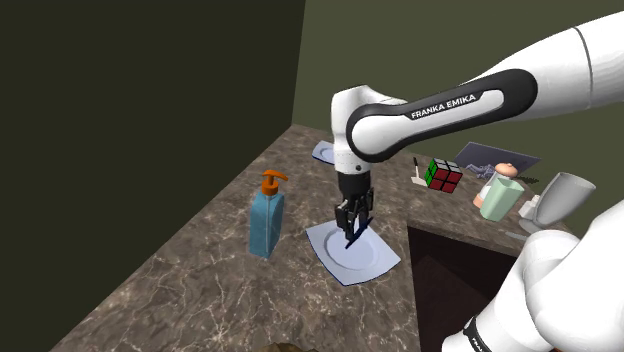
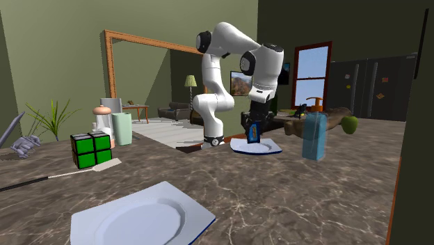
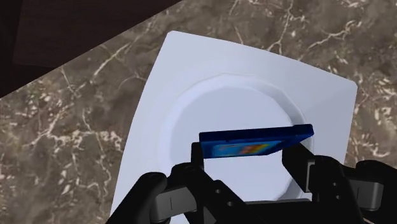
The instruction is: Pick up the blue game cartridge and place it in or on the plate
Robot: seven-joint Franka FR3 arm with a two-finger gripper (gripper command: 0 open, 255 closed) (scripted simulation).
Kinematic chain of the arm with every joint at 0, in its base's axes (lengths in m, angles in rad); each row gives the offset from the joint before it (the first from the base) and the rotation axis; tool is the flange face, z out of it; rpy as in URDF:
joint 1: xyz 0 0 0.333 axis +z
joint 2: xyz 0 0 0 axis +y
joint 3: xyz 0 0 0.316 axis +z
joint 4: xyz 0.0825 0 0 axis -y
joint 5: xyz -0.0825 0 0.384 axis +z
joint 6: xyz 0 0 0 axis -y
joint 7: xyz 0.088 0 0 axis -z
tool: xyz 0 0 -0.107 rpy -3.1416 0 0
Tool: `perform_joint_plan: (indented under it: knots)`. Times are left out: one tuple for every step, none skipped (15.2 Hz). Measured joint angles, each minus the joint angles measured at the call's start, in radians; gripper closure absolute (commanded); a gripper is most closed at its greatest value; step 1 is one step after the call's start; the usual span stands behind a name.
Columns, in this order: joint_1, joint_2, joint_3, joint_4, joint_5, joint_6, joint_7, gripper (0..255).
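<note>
The tool [image 3: 251, 159] is clasping the blue game cartridge [image 3: 254, 141] on edge between its two fingers, holding it right over the middle of the white plate [image 3: 165, 76], which is lying by the edge of the surface [image 1: 180, 270] that borders a dark recess [image 1: 455, 285]. The pick-up is looking done; lowering, letting go and backing off are what is left. Whether the cartridge is touching the plate is unclear.
</note>
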Motion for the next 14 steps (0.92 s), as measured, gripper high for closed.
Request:
perform_joint_plan:
  knots:
    - [0.001, 0.005, 0.001, -0.007, 0.001, 0.013, 0.001, 255]
    - [0.001, 0.011, 0.002, -0.016, 0.001, 0.027, 0.001, 255]
    - [0.000, 0.020, 0.001, -0.022, 0.000, 0.042, -0.002, 255]
    - [0.001, 0.029, 0.001, -0.029, 0.001, 0.058, -0.001, 255]
    - [0.000, 0.035, 0.001, -0.036, 0.000, 0.072, -0.003, 255]
    - [0.000, 0.039, 0.000, -0.040, 0.000, 0.083, -0.004, 255]
    - [0.000, 0.041, 0.000, -0.041, 0.000, 0.086, -0.003, 255]
    - [0.000, 0.041, 0.000, -0.042, 0.000, 0.088, -0.003, 255]
    - [0.000, 0.041, 0.000, -0.043, 0.000, 0.089, -0.004, 255]
    - [0.000, 0.042, 0.000, -0.042, 0.000, 0.090, -0.004, 255]
    - [0.000, 0.041, 0.000, -0.044, 0.000, 0.091, -0.004, 255]
    - [0.000, 0.041, 0.000, -0.044, 0.000, 0.090, -0.004, 255]
    - [0.000, 0.042, 0.000, -0.044, 0.000, 0.091, -0.004, 0]
    - [0.000, 0.044, 0.000, -0.045, 0.001, 0.092, -0.004, 0]
